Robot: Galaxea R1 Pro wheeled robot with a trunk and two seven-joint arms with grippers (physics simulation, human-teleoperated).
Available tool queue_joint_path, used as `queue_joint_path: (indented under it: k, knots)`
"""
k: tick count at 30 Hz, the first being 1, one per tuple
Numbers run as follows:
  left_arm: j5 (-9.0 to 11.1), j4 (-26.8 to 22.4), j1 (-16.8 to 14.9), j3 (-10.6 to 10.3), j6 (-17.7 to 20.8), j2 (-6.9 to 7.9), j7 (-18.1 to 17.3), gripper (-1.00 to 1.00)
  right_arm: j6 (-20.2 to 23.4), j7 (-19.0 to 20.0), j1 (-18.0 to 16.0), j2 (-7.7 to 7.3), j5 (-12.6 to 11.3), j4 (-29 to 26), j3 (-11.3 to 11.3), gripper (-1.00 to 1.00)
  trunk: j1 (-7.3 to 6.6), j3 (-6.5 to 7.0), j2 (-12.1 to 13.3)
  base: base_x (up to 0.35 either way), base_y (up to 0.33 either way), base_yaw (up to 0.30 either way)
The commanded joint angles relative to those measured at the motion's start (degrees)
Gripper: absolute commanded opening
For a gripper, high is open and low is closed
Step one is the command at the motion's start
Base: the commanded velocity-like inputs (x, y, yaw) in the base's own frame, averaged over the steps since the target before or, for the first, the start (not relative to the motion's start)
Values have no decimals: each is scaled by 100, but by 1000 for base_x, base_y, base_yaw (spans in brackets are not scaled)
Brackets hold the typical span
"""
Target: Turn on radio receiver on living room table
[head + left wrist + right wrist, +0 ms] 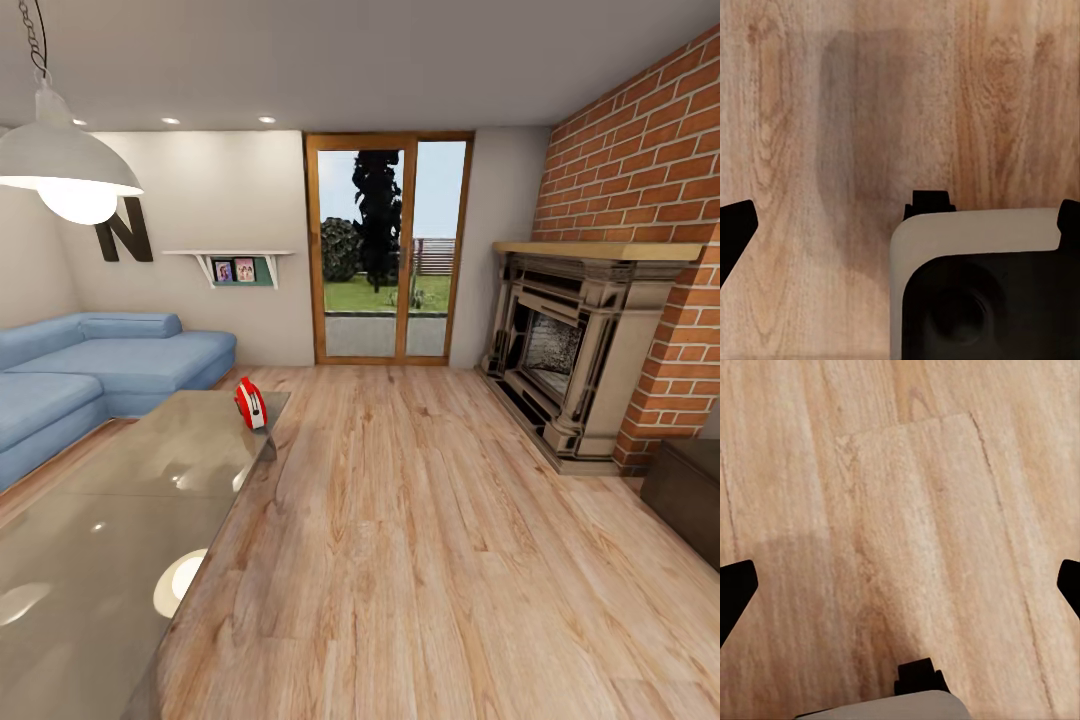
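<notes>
From head height we face the glass door [390,250] across the room; both wrist views look closely down — sharing the wood floor [420,540].

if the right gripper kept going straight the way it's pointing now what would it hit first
Most likely the wood floor: the right wrist view looks along the fingers onto bare planks, with nothing between them. How far off the floor lies cannot be judged.

Radio receiver [250,403]: on the surface [110,520], at its far right corner. Sofa [90,370]: left, behind the surface. Glass door [388,262]: far wall, centre. Fireplace [570,350]: right wall. Letter N [124,241] and shelf [232,262]: above the sofa.
</notes>
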Motion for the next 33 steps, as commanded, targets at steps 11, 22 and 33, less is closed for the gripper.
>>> queue_joint_path:
  k: [11, 22, 33]
  knots:
    - [0, 4, 0, 0, 0, -3, -1, 100, -1, 0, -1, 3, 0, 0, 0, 100, 0, 0, 0, 137, 0, 0]
    - [0, 5, 0, 0, 0, -7, 2, 100, -1, 0, -1, 3, -3, 0, 0, 100, 0, 0, 0, 318, 0, 0]
    - [0, 5, 0, 0, 0, -8, 8, 100, -1, 0, -1, 3, -4, 0, 0, 100, 0, 0, 0, 329, -6, 0]
